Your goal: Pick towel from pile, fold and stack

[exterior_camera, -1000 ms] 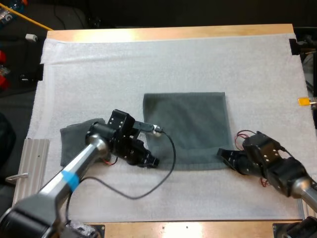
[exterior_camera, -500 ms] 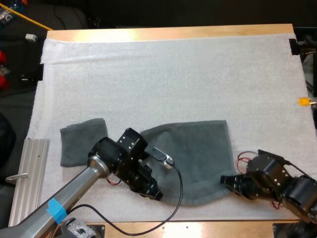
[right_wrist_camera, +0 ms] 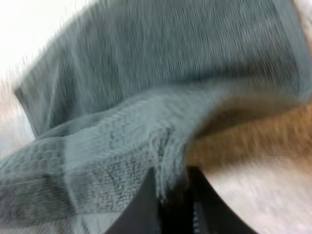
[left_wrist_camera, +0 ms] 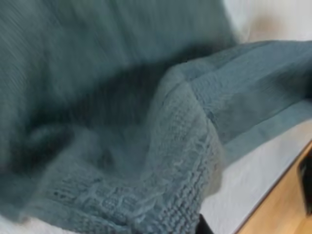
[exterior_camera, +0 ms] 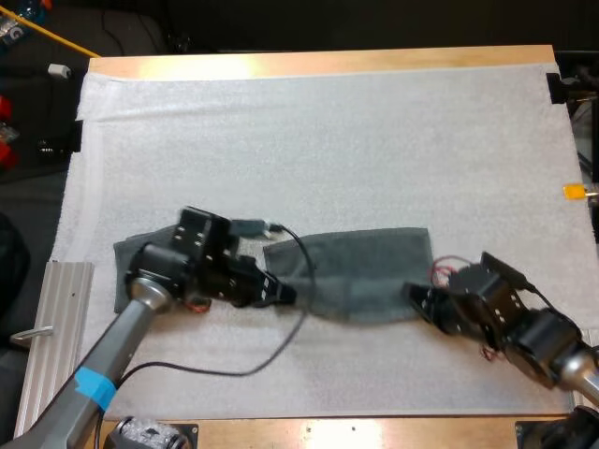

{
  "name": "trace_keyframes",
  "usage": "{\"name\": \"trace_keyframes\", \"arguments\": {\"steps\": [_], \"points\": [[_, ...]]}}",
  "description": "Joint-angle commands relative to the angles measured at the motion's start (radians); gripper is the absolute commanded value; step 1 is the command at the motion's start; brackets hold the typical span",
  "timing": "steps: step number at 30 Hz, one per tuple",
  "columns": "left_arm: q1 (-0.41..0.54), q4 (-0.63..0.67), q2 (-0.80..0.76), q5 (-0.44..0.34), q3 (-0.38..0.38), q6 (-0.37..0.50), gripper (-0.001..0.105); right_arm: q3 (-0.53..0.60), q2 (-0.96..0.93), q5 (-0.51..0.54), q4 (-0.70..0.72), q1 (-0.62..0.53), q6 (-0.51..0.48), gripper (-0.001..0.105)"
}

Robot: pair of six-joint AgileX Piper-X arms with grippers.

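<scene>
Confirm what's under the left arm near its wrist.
A folded grey-green towel on the white mat; the left arm covers its right part, so that edge can't be seen.

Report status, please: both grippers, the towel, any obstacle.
Left gripper shut on towel, near left corner. Right gripper shut on its near right corner. Second towel lies by left arm, not blocking.

You have bright, even light over the white mat [exterior_camera: 328, 122], soft shadows close under the left arm [exterior_camera: 112, 341] and right arm [exterior_camera: 547, 341], and a deep shadow inside the fold of the towel [left_wrist_camera: 185, 146] in the left wrist view.
</scene>
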Motion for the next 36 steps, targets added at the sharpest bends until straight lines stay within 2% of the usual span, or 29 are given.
{"name": "trace_keyframes", "arguments": {"steps": [1, 4, 8, 17, 30, 32, 35, 36], "points": [[0.021, -0.023, 0.001, 0.039, 0.000, -0.016, 0.000, -0.007, 0.029, -0.023, -0.060, -0.034, 0.035, 0.000], [0.062, -0.035, 0.023, 0.060, 0.000, -0.016, 0.000, -0.007, 0.084, -0.073, -0.130, -0.083, 0.083, 0.000], [0.073, -0.039, 0.080, 0.073, 0.000, -0.013, 0.000, -0.007, 0.143, -0.116, -0.175, -0.117, 0.090, 0.000], [0.073, -0.087, 0.224, 0.074, 0.000, -0.007, 0.000, -0.007, 0.206, -0.094, -0.181, -0.123, 0.096, 0.000], [0.073, -0.165, 0.361, 0.074, 0.000, -0.015, 0.001, -0.007, 0.302, -0.058, -0.271, -0.123, 0.100, 0.001], [0.073, -0.173, 0.373, 0.074, 0.000, -0.015, 0.008, -0.007, 0.324, -0.061, -0.286, -0.123, 0.100, 0.010], [0.073, -0.192, 0.396, 0.074, 0.000, -0.028, 0.033, -0.007, 0.349, -0.073, -0.347, -0.123, 0.100, 0.041], [0.073, -0.198, 0.399, 0.074, 0.000, -0.032, 0.038, -0.007, 0.352, -0.079, -0.365, -0.123, 0.100, 0.046]]}}
